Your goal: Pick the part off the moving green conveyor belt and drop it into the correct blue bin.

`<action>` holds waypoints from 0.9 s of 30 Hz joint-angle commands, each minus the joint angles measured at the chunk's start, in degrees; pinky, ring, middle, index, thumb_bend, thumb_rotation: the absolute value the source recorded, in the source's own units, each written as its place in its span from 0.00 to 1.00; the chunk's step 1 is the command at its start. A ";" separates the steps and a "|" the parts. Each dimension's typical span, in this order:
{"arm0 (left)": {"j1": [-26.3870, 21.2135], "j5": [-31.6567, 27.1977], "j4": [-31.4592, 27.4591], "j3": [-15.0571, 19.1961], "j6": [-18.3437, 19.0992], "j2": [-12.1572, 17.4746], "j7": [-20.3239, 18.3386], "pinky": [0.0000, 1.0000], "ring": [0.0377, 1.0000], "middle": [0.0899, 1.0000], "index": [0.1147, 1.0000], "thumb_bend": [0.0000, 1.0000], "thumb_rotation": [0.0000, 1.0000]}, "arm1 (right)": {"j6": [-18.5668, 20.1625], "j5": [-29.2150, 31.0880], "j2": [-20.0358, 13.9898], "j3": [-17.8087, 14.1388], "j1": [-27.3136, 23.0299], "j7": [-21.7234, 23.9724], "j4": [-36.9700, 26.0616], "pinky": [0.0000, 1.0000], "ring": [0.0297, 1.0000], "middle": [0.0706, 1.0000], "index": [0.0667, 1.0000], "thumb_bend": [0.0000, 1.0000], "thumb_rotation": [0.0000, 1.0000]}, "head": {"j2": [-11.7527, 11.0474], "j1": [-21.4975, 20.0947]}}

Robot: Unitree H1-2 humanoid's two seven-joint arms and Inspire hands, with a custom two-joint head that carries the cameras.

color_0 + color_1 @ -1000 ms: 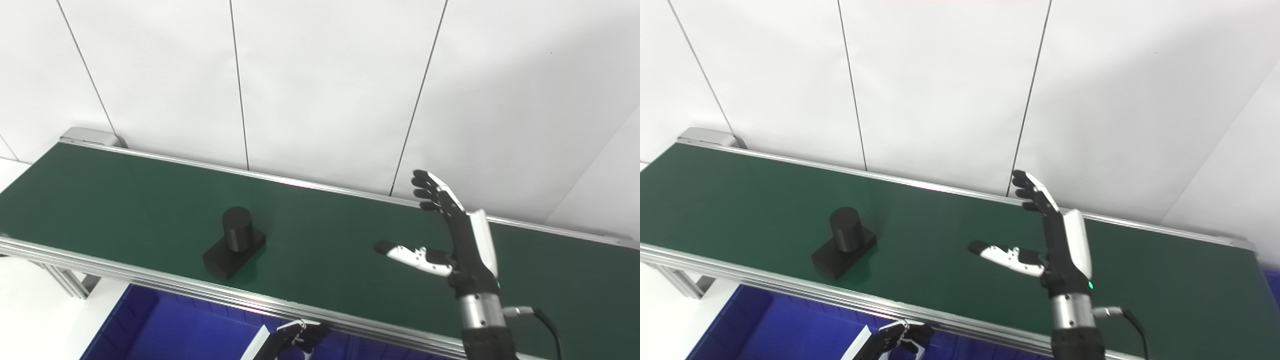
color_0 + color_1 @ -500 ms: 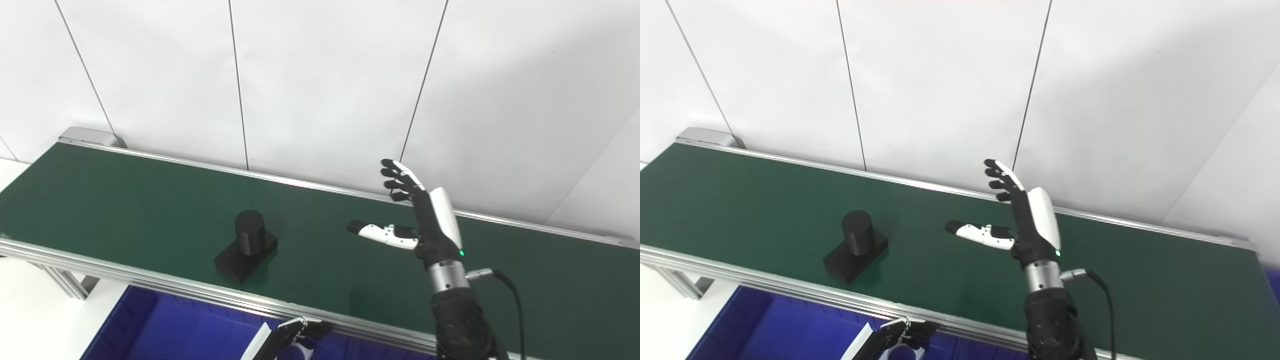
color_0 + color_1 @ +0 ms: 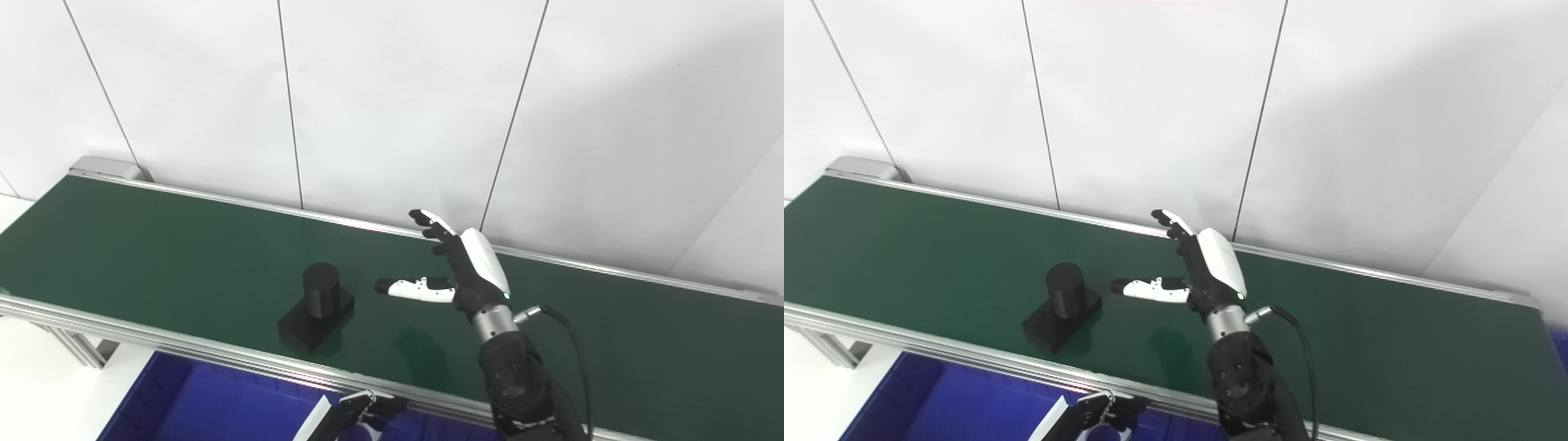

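Note:
A black part (image 3: 316, 307), an upright cylinder on a flat rectangular base, rides on the green conveyor belt (image 3: 153, 245) near its front edge. My right hand (image 3: 456, 269) hovers over the belt just right of the part, open, fingers up and thumb pointing left toward it, not touching. My left hand (image 3: 361, 413) is low at the bottom edge, below the belt over the blue bin (image 3: 208, 407), fingers curled; nothing shows in it.
The belt's aluminium front rail (image 3: 184, 346) runs between the belt and the bin below. A white panelled wall (image 3: 392, 92) stands right behind the belt. A cable (image 3: 569, 343) loops off my right wrist.
My right hand moved left and lower over the belt toward the part, staying open. The part travelled a little to the right. My left hand has hardly moved.

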 commanded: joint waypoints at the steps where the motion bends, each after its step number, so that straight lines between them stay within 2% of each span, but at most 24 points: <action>1: -0.39 -0.09 -1.93 0.35 -2.50 0.37 -0.19 0.60 0.67 0.69 0.62 0.92 0.33 | -0.26 -0.51 1.60 0.58 -3.23 -1.02 0.27 0.75 0.83 0.87 0.86 0.90 0.50 | 0.28 -0.49; 9: -0.37 -0.20 -2.54 0.59 -2.50 0.53 -0.78 0.60 0.68 0.70 0.62 0.91 0.32 | 1.37 -0.87 2.75 2.29 -4.77 -0.43 3.66 0.70 0.81 0.88 0.88 0.88 0.51 | 1.28 -1.54; 21: -0.02 0.38 -3.25 0.60 -2.50 0.63 -0.64 0.62 0.69 0.70 0.62 0.88 0.32 | -0.92 -2.69 3.11 6.98 -6.99 -1.03 12.96 0.77 0.86 0.89 0.89 0.88 0.52 | 2.14 -1.91; 27: 0.31 0.43 -3.73 0.54 -2.50 0.51 -0.69 0.63 0.70 0.71 0.62 0.88 0.32 | -1.18 -3.14 3.10 7.70 -7.96 -1.74 16.55 0.79 0.86 0.89 0.89 0.87 0.49 | 2.93 -1.66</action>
